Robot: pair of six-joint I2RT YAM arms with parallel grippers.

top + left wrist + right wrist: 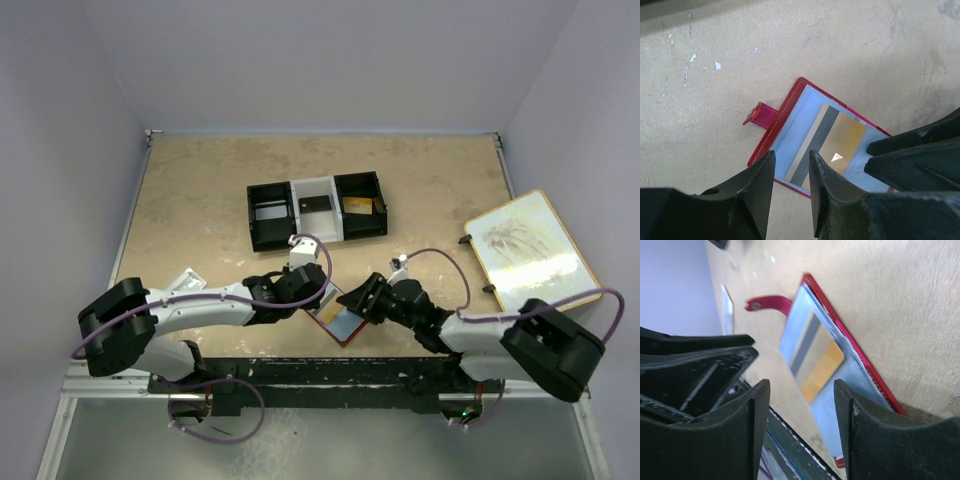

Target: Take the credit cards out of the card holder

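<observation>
Because the table is being used right at its near edge, where the open card holder is lying flat, the holder could be dragged off or folded shut if tugged unpinned: the left end effector is being held narrowly parted, the right end effector wider, both empty. The gold, grey-striped credit card in its pale sleeve is being shown by all three views.

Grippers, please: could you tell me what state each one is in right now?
Left gripper: open narrowly, holding nothing.
Right gripper: open wide, holding nothing.
</observation>
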